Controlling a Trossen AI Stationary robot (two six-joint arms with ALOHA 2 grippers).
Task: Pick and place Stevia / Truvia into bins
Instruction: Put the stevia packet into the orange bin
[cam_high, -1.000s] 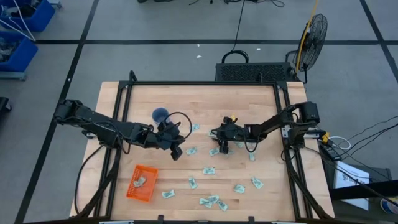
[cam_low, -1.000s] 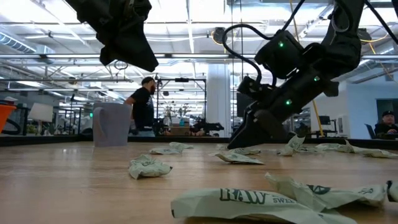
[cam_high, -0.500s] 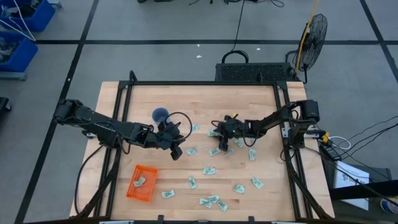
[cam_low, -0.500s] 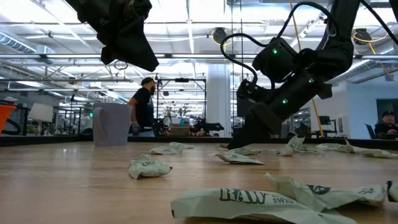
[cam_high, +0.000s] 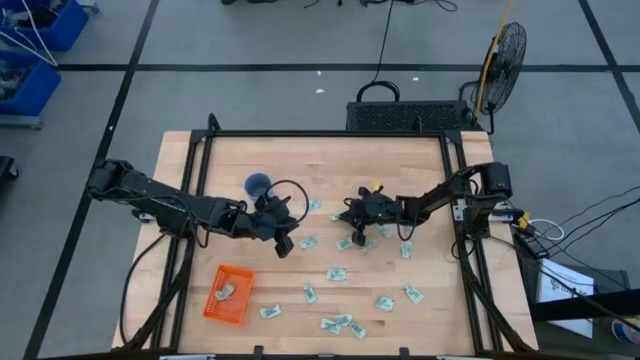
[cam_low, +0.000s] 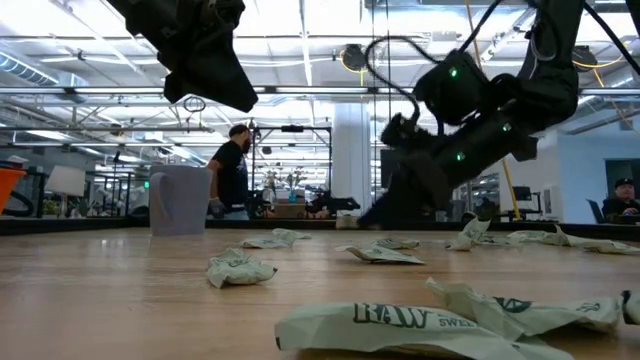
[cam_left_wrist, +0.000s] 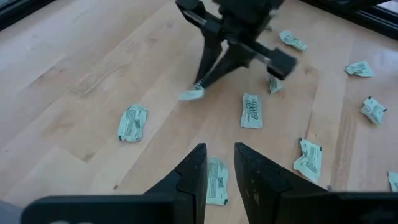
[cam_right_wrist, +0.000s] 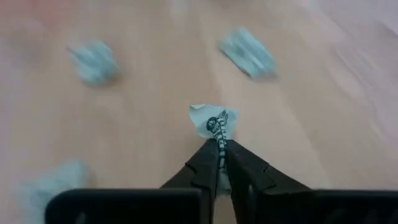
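Observation:
Several pale green and white Stevia sachets lie flat and scattered on the wooden table. One sachet lies in the orange bin near the front left. My right gripper is at mid-table, shut on one sachet. My left gripper hangs above the table a little to its left. In the left wrist view my left gripper is open by a narrow gap and holds nothing; a sachet on the table shows through the gap. My right gripper pinches one edge of the sachet between its two fingertips. The rest of the sachet sticks out beyond the tips. The fingers slant down at it from the table's right. The sachet is at or just off the wood; I cannot tell which.
A blue cup stands behind my left gripper toward the far edge. Black frame rails run along the table's left and right sides. In the low view, people show in the room beyond the table.
My right gripper has shut on the sachet at mid-table and has risen a little from the wood with it.

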